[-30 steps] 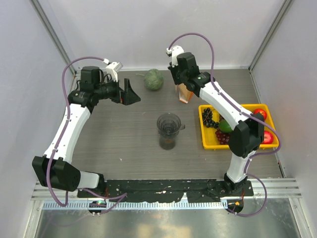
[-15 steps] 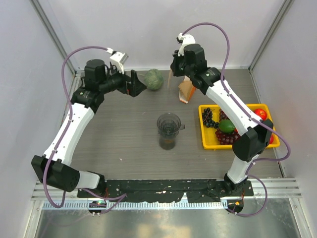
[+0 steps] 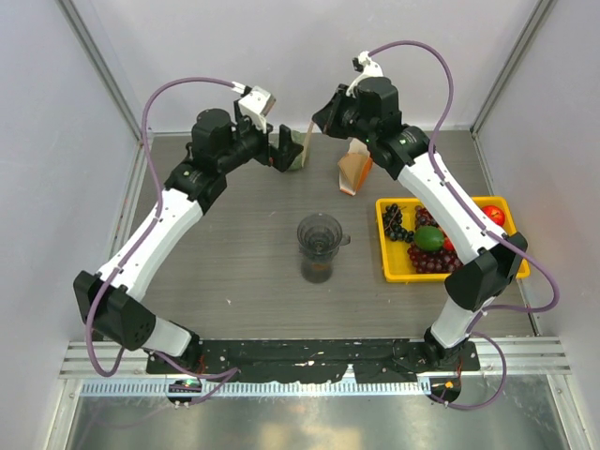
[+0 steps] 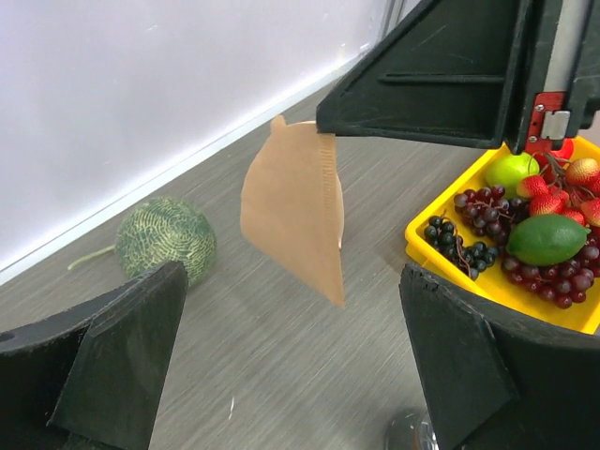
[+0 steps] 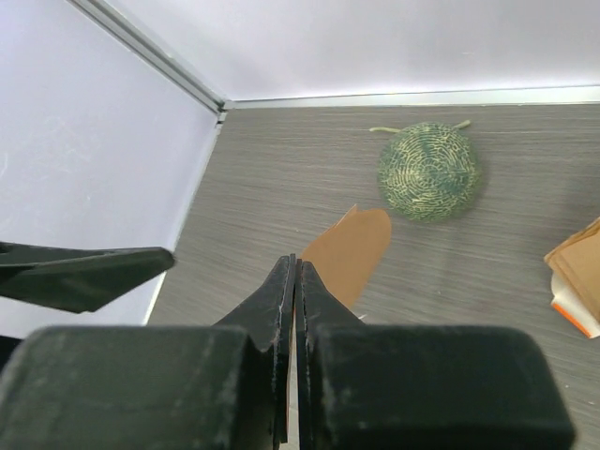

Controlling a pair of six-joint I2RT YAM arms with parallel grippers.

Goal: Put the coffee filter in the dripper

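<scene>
From above, the right gripper [image 3: 317,120] holds the coffee filter [image 3: 307,142] in the air, well behind the dripper [image 3: 320,232]. In the left wrist view, the left gripper [image 4: 291,366] stands wide open and empty. In the right wrist view, the jaws pinch the paper's edge. The paper should probably go tip down, centred over the dripper.

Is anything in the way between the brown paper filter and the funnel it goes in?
No, nothing visible. The right claw pinches the coffee filter in the air, and the dripper sits mid-table, with only bare tabletop between them. The left claw is open beside the filter, off that path.
</scene>
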